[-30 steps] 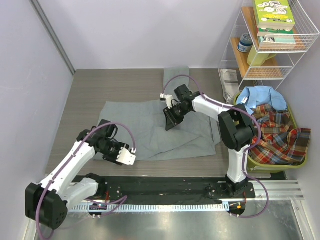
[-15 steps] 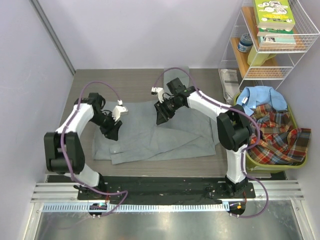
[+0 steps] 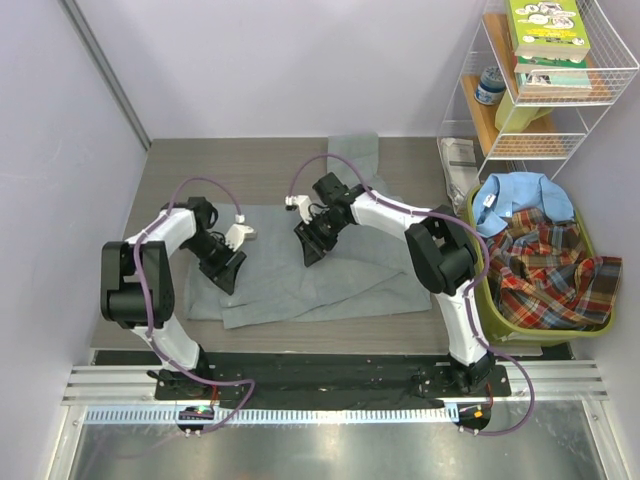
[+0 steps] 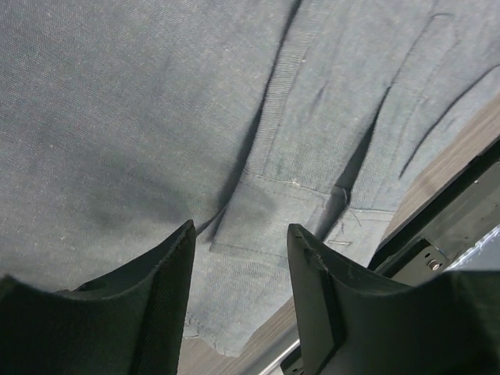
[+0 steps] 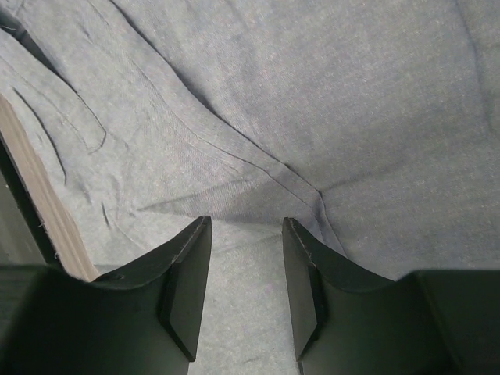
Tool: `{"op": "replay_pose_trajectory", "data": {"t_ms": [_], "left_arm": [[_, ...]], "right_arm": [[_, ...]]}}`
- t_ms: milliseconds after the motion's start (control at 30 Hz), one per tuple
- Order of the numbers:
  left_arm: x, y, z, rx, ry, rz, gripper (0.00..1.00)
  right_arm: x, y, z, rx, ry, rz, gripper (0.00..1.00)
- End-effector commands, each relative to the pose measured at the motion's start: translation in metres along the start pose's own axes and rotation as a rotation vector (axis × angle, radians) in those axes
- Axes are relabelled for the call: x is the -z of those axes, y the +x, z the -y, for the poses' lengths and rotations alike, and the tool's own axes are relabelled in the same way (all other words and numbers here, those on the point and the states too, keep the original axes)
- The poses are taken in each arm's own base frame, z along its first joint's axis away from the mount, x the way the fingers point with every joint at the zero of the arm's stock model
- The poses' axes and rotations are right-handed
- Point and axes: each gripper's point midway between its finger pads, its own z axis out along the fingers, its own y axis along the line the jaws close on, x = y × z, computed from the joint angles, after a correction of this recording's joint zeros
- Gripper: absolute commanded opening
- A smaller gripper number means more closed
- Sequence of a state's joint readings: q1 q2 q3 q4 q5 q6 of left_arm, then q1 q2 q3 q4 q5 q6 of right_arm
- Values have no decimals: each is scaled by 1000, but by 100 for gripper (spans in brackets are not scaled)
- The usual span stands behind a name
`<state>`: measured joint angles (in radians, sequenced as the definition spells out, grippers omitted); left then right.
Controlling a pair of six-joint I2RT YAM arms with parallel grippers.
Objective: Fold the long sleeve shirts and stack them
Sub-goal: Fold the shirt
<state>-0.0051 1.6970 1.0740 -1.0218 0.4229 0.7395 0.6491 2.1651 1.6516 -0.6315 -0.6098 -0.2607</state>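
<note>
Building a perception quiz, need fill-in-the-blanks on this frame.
The grey shirt lies spread on the ____. The plaid shirt sits in the green ____. The left gripper and right gripper both hover over the grey shirt with jaws ____.
Missing: table, basket, open.

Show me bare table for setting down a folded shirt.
Biggest bare table: back left, bordered by the left wall, the grey shirt and its sleeve. Smaller patch back right, between that sleeve and the leaflet. Crowded: centre under the shirt, right edge by the basket.
</note>
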Motion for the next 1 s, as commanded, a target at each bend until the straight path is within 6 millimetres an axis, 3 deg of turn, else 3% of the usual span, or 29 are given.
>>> {"op": "replay_pose_trajectory", "data": {"t_ms": [0, 233, 600, 767, 900, 967], "left_arm": [[-5, -1, -10, 16, -26, -10, 52], [-9, -1, -10, 15, -7, -14, 52], [-9, 5, 8, 4, 71, -34, 38], [-7, 2, 11, -9, 75, -28, 27], [-2, -5, 14, -19, 77, -21, 10], [0, -8, 13, -19, 65, -18, 7]], "right_arm": [[7, -13, 5, 58, 41, 12, 48], [13, -16, 12, 71, 91, 6, 49], [50, -18, 16, 49, 122, 35, 49], [65, -17, 22, 15, 119, 54, 50], [79, -14, 30, -11, 125, 68, 50], [85, -13, 31, -18, 128, 76, 50]]}}
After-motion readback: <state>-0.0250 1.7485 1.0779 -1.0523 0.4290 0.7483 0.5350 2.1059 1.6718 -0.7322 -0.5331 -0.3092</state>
